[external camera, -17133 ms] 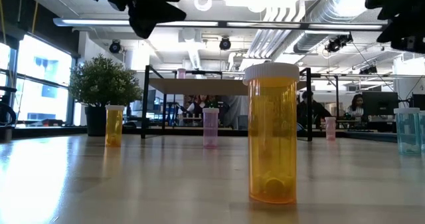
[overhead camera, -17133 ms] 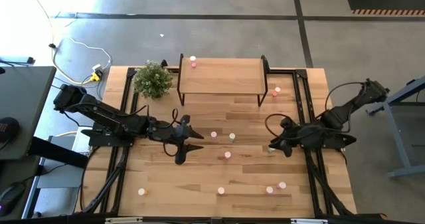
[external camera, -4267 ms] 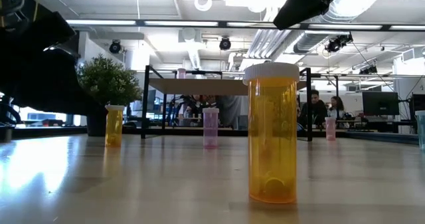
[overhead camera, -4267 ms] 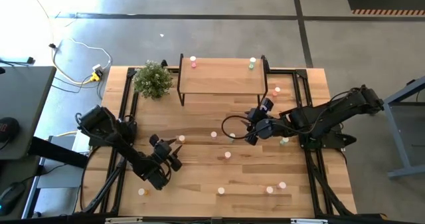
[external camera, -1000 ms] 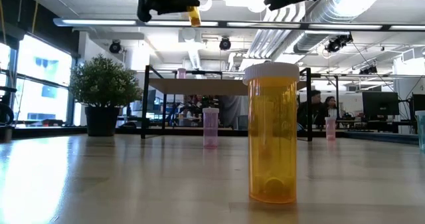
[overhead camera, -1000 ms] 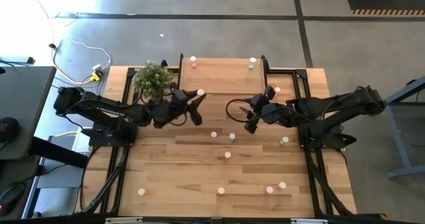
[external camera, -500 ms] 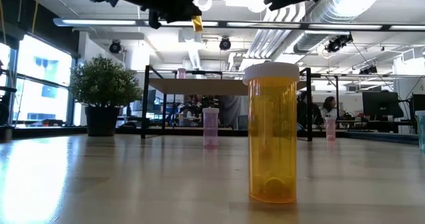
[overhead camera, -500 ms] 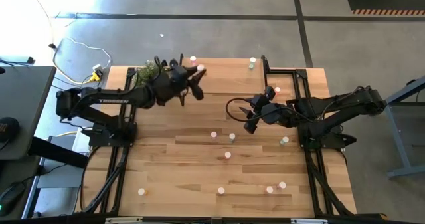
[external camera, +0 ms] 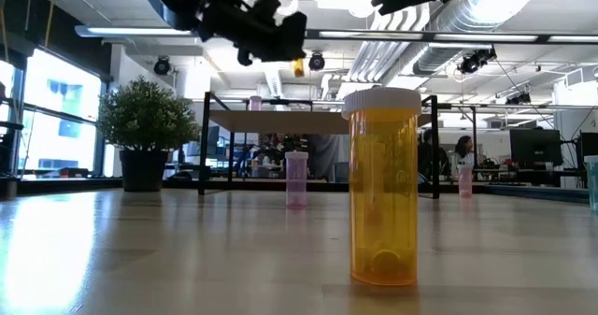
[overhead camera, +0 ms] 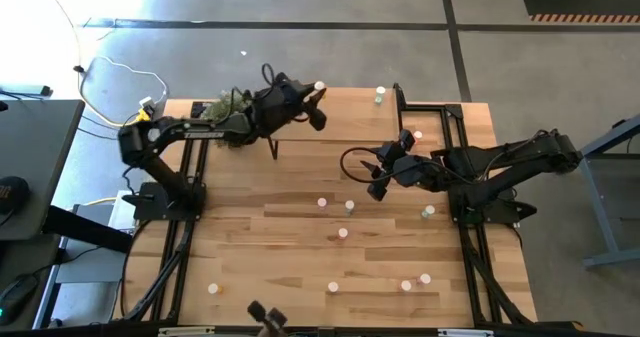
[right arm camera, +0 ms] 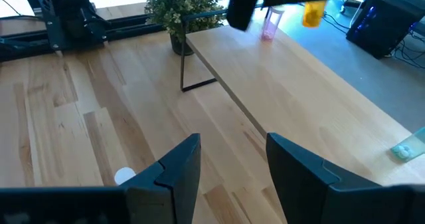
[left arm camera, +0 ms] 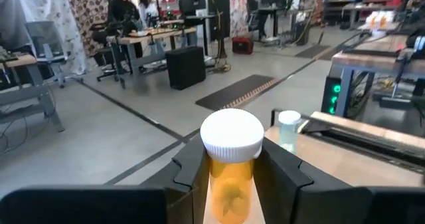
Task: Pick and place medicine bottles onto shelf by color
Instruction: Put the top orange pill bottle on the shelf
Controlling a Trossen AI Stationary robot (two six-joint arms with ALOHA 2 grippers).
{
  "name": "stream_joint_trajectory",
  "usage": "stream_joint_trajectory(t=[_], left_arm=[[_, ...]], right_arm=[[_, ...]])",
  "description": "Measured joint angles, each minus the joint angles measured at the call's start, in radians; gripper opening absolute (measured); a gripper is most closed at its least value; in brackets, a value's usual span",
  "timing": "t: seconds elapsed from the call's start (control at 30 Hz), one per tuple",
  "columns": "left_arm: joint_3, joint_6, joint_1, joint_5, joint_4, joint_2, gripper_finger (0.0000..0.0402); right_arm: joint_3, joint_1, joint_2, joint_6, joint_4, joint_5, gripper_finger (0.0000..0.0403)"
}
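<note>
I see left end effector [overhead camera: 318, 89] clamped on orange bottle [left arm camera: 231, 177], white cap up, held in air above shelf [overhead camera: 350, 112] near its far edge. Pink bottle [right arm camera: 269, 24] stands on shelf's far left corner, pale green bottle [overhead camera: 379, 96] at far right corner. Right end effector [overhead camera: 372, 174] hovers over worktop [overhead camera: 300, 267] in front of shelf, fingers partly apart, holding nothing. Other bottles scattered toward worktop's near edge.

No lettering, label, brand, number or sign can be read on any bottle, the right dark robot arm, the furniture or anything in the room behind.
</note>
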Motion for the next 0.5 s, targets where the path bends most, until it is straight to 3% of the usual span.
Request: stream_joint_trajectory(t=[0.27,0.5], left_arm=[[0.046,-0.016,0.026,-0.006,-0.043,0.096,0.009],[0.047,-0.047,0.028,-0.15,-0.104,0.109,0.009]], right_arm=[[0.0,0.0,0.0,0.0,-0.008,0.0,0.0163],[0.0,0.0,0.0,0.0,-0.008,0.0,0.0163]])
